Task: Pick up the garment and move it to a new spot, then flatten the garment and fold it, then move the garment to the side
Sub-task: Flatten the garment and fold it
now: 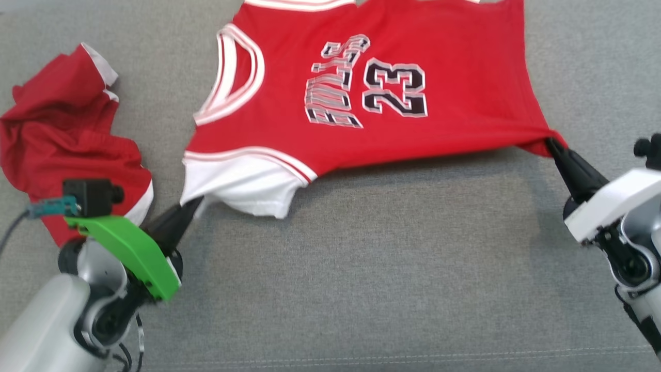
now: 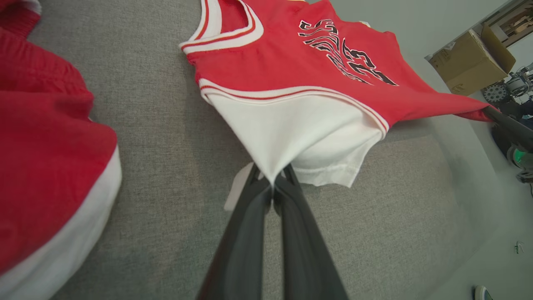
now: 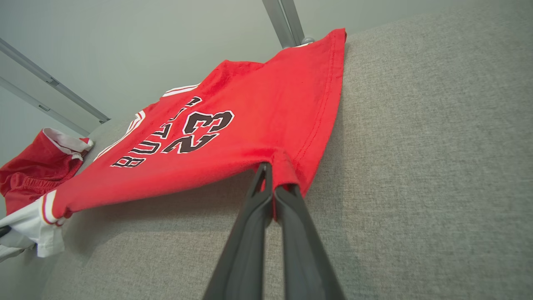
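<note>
The garment (image 1: pixel 372 88) is a red jersey with white trim, white sleeves and the number 23, spread across the grey cloth surface (image 1: pixel 361 268) with its near edge lifted. My left gripper (image 1: pixel 195 204) is shut on the tip of the white sleeve (image 2: pixel 287 133), pinched between its dark fingers (image 2: pixel 250 233). My right gripper (image 1: pixel 551 142) is shut on the red hem corner (image 3: pixel 283 166) at the right. The jersey hangs taut between both grippers, casting a shadow below its near edge.
A second red garment (image 1: pixel 62 139) with white trim lies crumpled at the left, close behind my left wrist. A cardboard box (image 2: pixel 470 62) and wheeled gear stand off the surface's far side. Metal frame bars (image 3: pixel 287 21) rise behind the surface.
</note>
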Controlling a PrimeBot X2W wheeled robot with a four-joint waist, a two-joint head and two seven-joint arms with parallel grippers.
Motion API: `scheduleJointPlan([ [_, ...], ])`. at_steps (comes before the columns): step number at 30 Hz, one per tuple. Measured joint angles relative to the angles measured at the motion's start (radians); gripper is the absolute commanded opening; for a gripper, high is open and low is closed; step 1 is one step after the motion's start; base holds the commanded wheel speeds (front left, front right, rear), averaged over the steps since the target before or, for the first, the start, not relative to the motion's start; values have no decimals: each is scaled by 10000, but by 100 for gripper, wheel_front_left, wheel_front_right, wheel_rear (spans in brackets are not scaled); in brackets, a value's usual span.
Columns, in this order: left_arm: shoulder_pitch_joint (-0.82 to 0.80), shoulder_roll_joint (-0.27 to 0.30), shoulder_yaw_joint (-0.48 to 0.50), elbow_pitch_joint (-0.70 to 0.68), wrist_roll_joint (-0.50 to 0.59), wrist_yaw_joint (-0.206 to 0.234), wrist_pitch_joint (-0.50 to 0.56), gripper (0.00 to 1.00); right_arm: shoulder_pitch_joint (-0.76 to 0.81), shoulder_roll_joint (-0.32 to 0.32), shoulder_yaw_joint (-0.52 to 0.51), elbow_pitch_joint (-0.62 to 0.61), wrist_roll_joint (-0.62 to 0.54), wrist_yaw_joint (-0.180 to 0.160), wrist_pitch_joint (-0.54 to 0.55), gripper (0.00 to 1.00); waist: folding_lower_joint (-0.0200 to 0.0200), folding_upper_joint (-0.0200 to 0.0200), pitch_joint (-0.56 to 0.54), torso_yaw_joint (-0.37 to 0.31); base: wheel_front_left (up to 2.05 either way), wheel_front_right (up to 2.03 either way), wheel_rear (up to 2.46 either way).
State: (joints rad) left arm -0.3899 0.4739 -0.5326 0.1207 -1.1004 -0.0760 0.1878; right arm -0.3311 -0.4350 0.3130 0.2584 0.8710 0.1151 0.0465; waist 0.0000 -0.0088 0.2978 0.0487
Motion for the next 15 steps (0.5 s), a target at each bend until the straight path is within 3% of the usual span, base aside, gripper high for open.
scheduleJointPlan([
  [4, 704, 0, -320, -63, 52, 109, -50, 0, 747, -219, 65, 180, 17, 77, -127, 0, 0, 0, -529, -62, 0, 0, 0],
  [15, 2247, 163, -926, -986, 211, 941, 251, 0, 2345, -736, 182, 94, 368, 81, -516, 0, 0, 0, -1650, -236, 0, 0, 0],
])
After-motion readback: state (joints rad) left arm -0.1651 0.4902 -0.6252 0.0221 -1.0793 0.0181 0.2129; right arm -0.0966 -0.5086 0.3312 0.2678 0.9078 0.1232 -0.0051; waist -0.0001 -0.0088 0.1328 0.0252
